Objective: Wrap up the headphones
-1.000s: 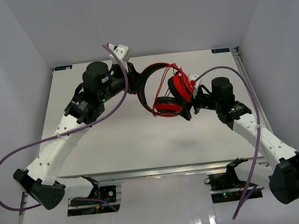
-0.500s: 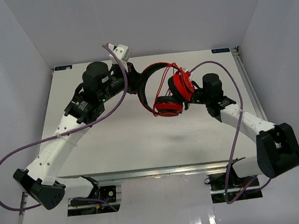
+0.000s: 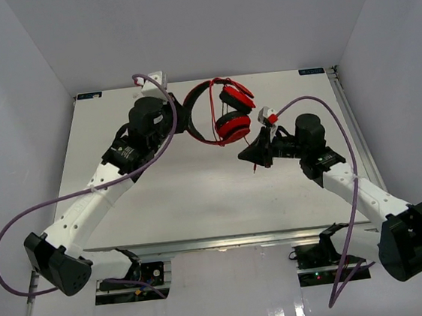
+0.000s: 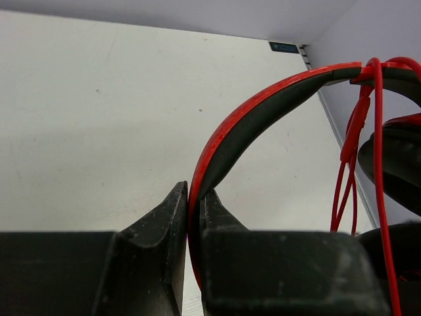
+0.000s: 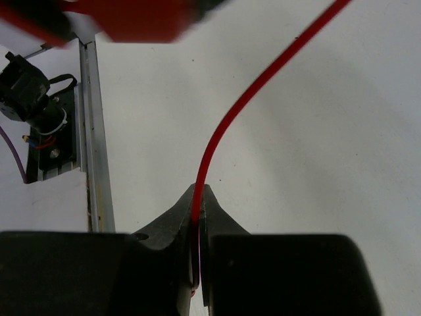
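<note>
The red headphones (image 3: 225, 115) hang above the back of the table, ear cups together, cable looped over the headband. My left gripper (image 3: 185, 120) is shut on the red-and-black headband (image 4: 263, 108), which runs up between its fingertips (image 4: 177, 197). Loops of the thin red cable (image 4: 377, 151) cross the headband beside a black ear pad (image 4: 395, 164). My right gripper (image 3: 248, 156) sits in front of and below the ear cups, shut on the cable (image 5: 227, 125), which rises from its tips (image 5: 198, 194) past the blurred red headphones (image 5: 131, 20).
Thick purple robot cables (image 3: 86, 190) (image 3: 350, 151) arc off both arms. White walls close in the table (image 3: 177, 199) on three sides. A metal rail (image 5: 92, 131) and base hardware (image 5: 33, 99) lie at the table's near edge.
My right gripper was open at the ear cup; it has moved away and shut on the cable. My left arm has carried the headphones to the left.
</note>
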